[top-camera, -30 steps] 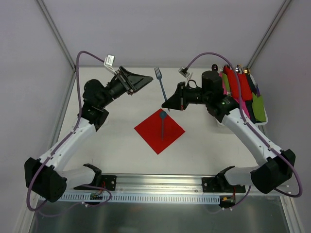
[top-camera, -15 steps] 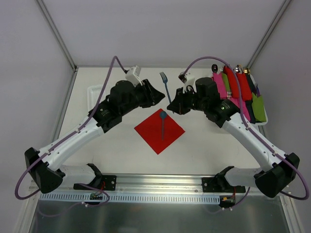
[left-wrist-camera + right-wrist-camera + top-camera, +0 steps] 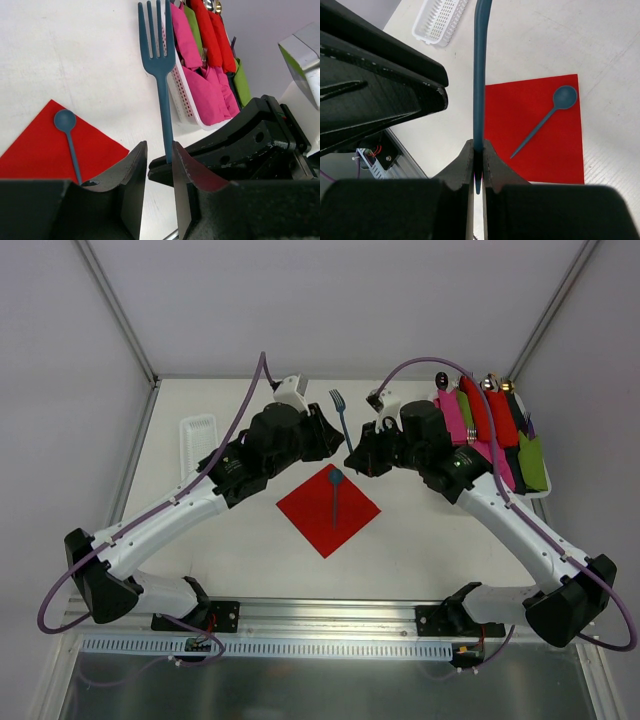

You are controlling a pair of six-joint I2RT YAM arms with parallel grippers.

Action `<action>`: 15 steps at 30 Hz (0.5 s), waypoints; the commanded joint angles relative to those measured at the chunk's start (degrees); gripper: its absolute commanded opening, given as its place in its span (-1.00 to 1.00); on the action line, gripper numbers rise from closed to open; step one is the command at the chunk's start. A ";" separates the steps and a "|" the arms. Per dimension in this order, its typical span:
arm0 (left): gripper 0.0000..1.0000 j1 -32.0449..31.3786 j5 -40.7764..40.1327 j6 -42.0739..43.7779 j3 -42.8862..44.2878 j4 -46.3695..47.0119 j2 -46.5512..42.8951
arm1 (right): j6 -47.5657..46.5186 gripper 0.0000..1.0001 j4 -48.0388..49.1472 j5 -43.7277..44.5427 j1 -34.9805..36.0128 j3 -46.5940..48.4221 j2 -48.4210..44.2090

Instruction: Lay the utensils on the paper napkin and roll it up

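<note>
So the paper napkin (image 3: 310, 508) is lying flat mid-table, turned like a diamond, with one corner pointing to the far edge. The little blue spoon (image 3: 335, 495) is already on it, bowl toward that far corner, handle running back toward the arm bases. The fork (image 3: 340, 415) isn't on it yet. It sits just past the far corner, tines pointing away and its long axis roughly in line with the spoon's. The right gripper (image 3: 478, 150) has its jaws pinched tight on the handle end. The left gripper (image 3: 160, 150) is nosed right up to the same handle from the other side. Its jaws are a narrow slot apart and the handle shows through the slot, but I can't tell if either finger is touching it. Both grippers are bunched up at that corner, so the napkin is on the near side of both, and only the right one has hold of the fork. My guess is the fork needs to come back toward the bases and land beside the spoon. Off to the right is the tray (image 3: 540, 495) of rolled bundles.
</note>
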 commanded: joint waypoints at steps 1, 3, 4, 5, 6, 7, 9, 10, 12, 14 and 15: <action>-0.48 -0.54 -2.16 1.21 2.64 -0.06 0.67 | -0.14 -1.00 1.21 -0.56 0.43 1.44 -2.11; -0.47 -0.54 -2.25 1.21 2.72 -0.06 1.03 | -0.14 -1.00 1.30 -0.91 0.43 1.44 -2.11; -0.46 -0.54 -2.25 1.21 2.99 0.12 1.38 | -0.14 -1.00 1.39 -1.44 0.43 1.18 -2.20; -0.43 -0.54 -2.08 1.29 3.08 0.38 1.55 | 1.25 -0.99 1.56 -1.70 0.43 1.00 -2.20; -0.40 -0.54 -1.64 1.21 3.16 0.56 1.64 | 1.52 -0.99 1.56 -1.79 0.43 0.92 -2.29; -0.39 -0.45 -1.29 1.21 3.25 1.17 1.90 | 1.53 -1.00 1.56 -1.97 0.43 0.74 -2.29; -0.38 -0.45 -0.85 1.21 3.25 1.61 2.08 | 1.53 -1.00 1.65 -2.06 0.43 0.56 -2.38; -0.38 -0.54 -0.76 1.12 3.25 1.79 2.26 | 1.61 -1.00 1.56 -2.23 0.43 0.48 -2.46; -0.38 -0.45 -0.76 1.03 3.17 2.14 2.26 | 1.61 -1.00 1.74 -2.50 0.43 0.39 -2.55; -0.40 -0.54 -0.93 0.94 2.99 2.40 2.17 | 1.62 -1.00 1.74 -2.67 0.43 0.21 -2.73; -0.40 -0.54 -0.76 0.94 2.81 3.10 2.17 | 1.61 -1.00 1.74 -2.76 0.43 0.21 -2.73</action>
